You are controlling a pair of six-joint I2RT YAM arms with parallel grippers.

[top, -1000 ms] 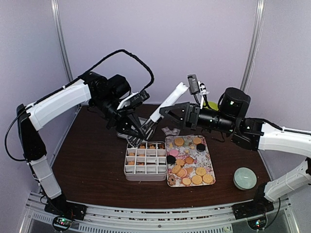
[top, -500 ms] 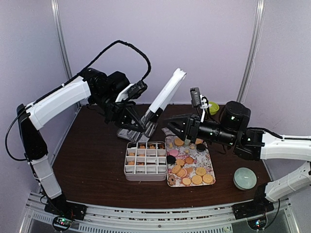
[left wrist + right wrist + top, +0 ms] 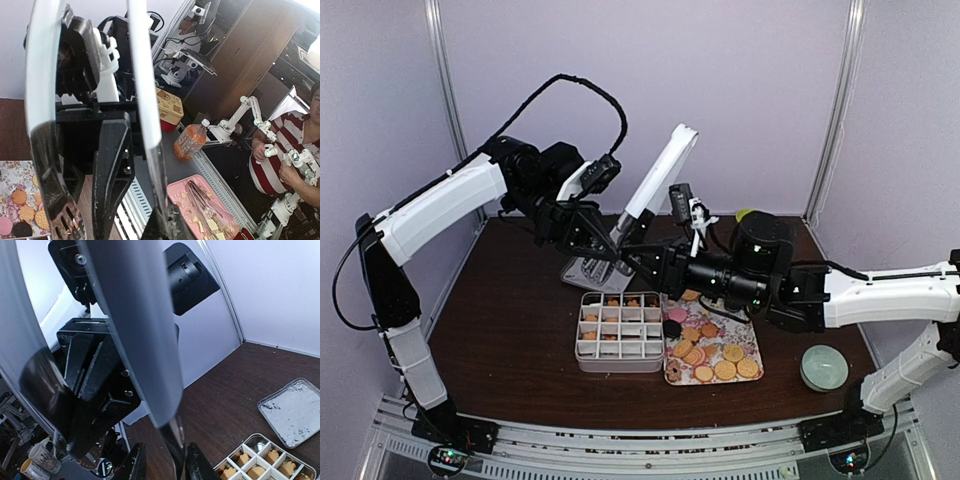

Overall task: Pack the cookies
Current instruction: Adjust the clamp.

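The cookies (image 3: 705,350) lie on a floral tray (image 3: 752,340), mostly golden, with a few pink and dark ones. More cookies (image 3: 620,300) fill the back row of a white compartment box (image 3: 616,352); these cookies (image 3: 255,469) also show in the right wrist view. My left gripper (image 3: 610,250) is shut on the lower end of white-handled metal tongs (image 3: 660,175), held upright behind the box. My right gripper (image 3: 165,465) straddles one metal blade of the tongs (image 3: 172,437). The blade rests against one finger, and a gap shows at the other finger (image 3: 134,464).
A flat metal lid (image 3: 585,272) lies on the table behind the box, under both grippers. A pale green round container (image 3: 823,367) sits at the right front. A small green object (image 3: 750,213) stands at the back right.
My right arm swung left across the tray to the tongs, and its jaws narrowed around a blade. The left gripper raised the tongs more upright and stayed shut on them.
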